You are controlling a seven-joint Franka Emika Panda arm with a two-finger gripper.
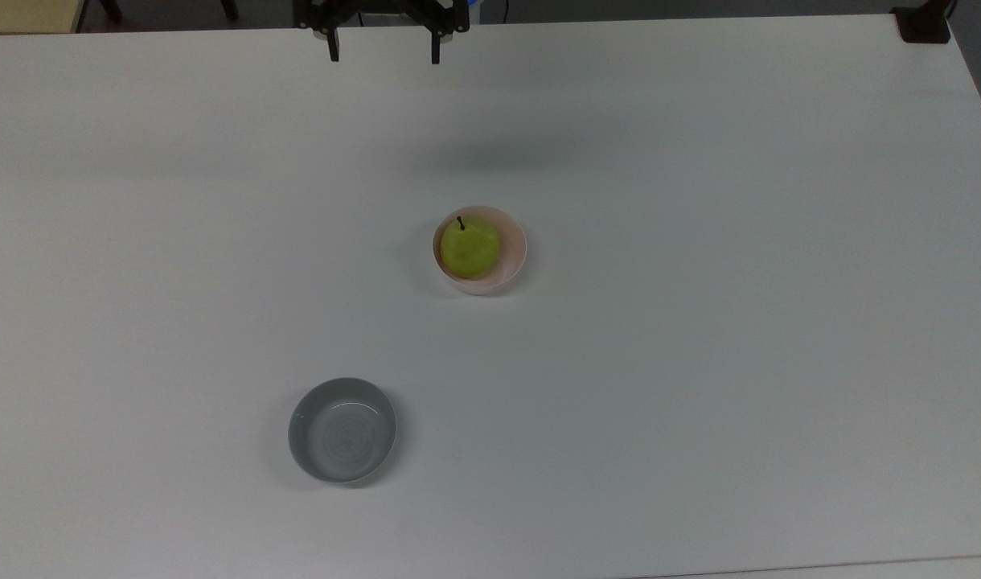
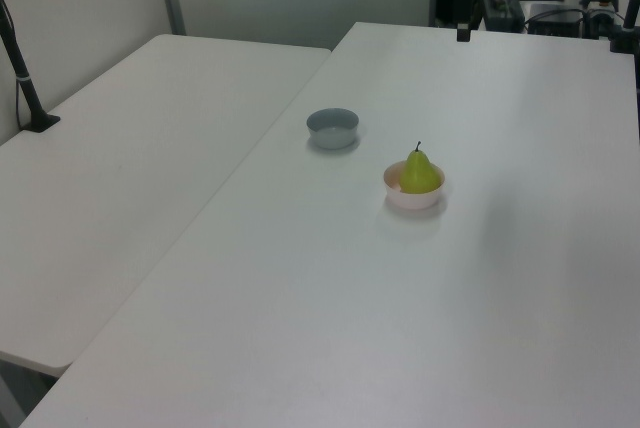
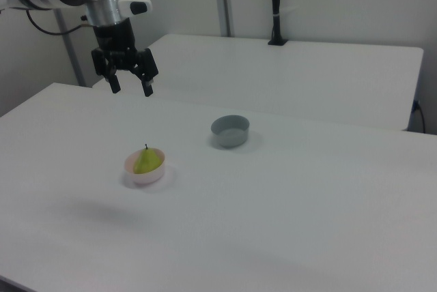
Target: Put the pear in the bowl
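pear (image 1: 469, 248) sits upright inside the pink bowl (image 1: 513, 265), stem up, so placement looks done; gripper (image 3: 130, 86) hangs high and well clear of it, fingers spread and holding nothing, grey bowl (image 1: 342, 430) apart and unused on the table (image 1: 699, 362).

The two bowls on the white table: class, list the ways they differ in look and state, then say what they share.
The pink bowl is pale pink inside; the grey bowl is grey. The pink bowl holds the pear, whereas the grey bowl holds nothing. In the top view the pink bowl sits nearer the gripper, the grey bowl farther off. Both are round, upright and rest on the table.
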